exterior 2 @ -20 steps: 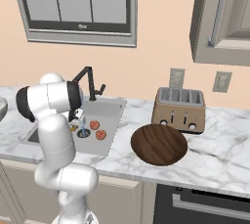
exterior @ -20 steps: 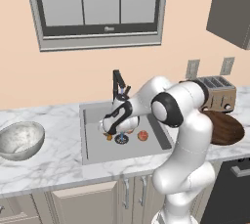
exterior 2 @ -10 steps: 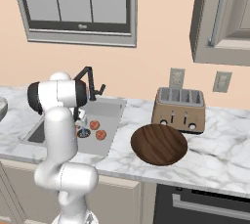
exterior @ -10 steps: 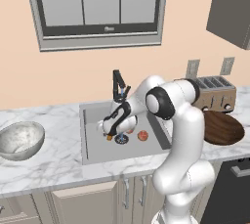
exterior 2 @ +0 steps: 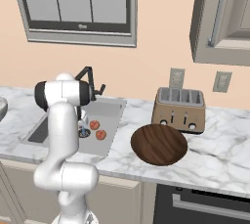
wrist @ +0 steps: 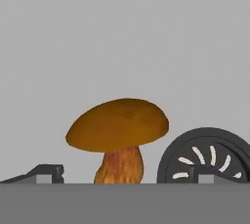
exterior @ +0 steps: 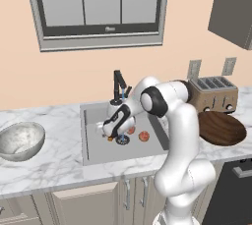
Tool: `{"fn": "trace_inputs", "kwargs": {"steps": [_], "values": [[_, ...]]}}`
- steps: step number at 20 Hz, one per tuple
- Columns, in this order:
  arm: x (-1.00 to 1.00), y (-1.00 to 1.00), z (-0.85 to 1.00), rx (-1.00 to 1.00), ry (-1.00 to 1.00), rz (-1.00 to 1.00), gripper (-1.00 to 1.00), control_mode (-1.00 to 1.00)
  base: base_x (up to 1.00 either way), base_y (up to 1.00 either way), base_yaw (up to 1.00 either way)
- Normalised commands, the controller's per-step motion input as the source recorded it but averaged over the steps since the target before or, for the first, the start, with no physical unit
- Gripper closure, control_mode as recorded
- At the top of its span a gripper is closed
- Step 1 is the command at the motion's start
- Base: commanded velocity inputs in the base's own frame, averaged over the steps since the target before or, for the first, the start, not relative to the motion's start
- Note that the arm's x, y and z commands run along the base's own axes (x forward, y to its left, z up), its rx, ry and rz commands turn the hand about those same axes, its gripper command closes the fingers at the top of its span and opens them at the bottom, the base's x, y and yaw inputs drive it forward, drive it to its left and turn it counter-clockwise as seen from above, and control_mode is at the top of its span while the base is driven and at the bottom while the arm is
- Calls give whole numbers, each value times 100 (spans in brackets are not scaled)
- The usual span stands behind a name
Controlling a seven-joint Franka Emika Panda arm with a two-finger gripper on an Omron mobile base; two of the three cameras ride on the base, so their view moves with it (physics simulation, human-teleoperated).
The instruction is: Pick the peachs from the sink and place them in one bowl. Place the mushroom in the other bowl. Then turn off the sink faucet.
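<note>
The mushroom [wrist: 117, 135], brown cap on an orange-tan stem, lies on its side on the floor of the sink [wrist: 122, 47] beside the round drain [wrist: 207, 157]. My gripper [wrist: 124, 174] is open, with one dark fingertip on either side of the stem and touching nothing. From the left base, the gripper [exterior: 109, 131] hangs low in the sink [exterior: 96, 148] just above the mushroom [exterior: 110, 138]. Two peachs [exterior: 143, 136] [exterior: 131, 130] lie to its right, and they also show from the right base [exterior 2: 94, 124] [exterior 2: 101, 134]. The wooden bowl [exterior: 220, 127] sits right of the sink, the speckled bowl [exterior: 19, 140] left. The black faucet [exterior: 119, 85] stands behind.
A toaster [exterior: 212, 94] stands at the back right of the counter, behind the wooden bowl [exterior 2: 159, 144]. My arm reaches over the sink's right half, close to the faucet [exterior 2: 88, 76]. An oven front sits under the counter at the right.
The hand has moved slightly left and down inside the sink, closer to the mushroom. The jaws have stayed open. The peachs and bowls have not moved.
</note>
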Motion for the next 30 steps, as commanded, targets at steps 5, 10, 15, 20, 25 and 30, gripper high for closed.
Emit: {"fn": "trace_inputs", "kwargs": {"steps": [5,10,15,20,25,30], "values": [[17,12,-26,-6,0,-2,-100,-100,0,0,0],[15,2,-34,-1,0,-2,-100,-100,0,0,0],[0,0,-47,0,0,0,100,-100,0,0,0],[1,-3,-39,0,0,0,100,-100,0,0,0],[0,-7,-10,0,-3,-1,100,-100,0,0,0],[-23,-12,9,0,-10,-2,100,-100,0,0,0]]}}
